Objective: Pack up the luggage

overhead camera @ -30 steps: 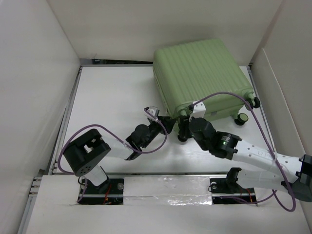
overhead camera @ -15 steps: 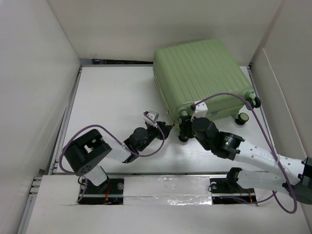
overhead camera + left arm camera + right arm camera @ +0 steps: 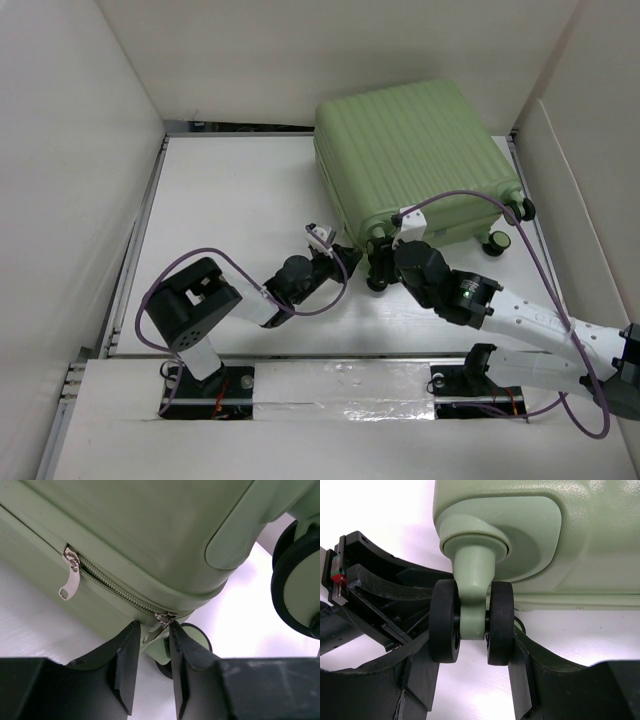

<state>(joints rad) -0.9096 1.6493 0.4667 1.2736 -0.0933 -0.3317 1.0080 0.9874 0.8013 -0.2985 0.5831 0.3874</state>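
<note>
The luggage (image 3: 415, 160), a light green ribbed suitcase, lies closed at the table's back right. My left gripper (image 3: 338, 258) is at its near left corner. In the left wrist view my left gripper (image 3: 152, 640) is narrowly open, and a silver zipper pull (image 3: 154, 631) hangs between its fingers at the end of the zipper (image 3: 120, 592). A second pull (image 3: 70, 577) hangs further left. My right gripper (image 3: 378, 262) is at the near left wheel. In the right wrist view my right gripper (image 3: 472, 647) is shut on the twin black wheel (image 3: 445, 620), one finger against each side.
White walls stand at the left (image 3: 70, 200), back and right (image 3: 590, 180). Two more wheels (image 3: 498, 243) stick out at the suitcase's near right. Purple cables (image 3: 470, 195) loop over both arms. A rail (image 3: 340, 355) runs along the near edge.
My left gripper has moved down a little at the suitcase's near left corner, onto the zipper pull. The right arm and the suitcase have hardly moved.
</note>
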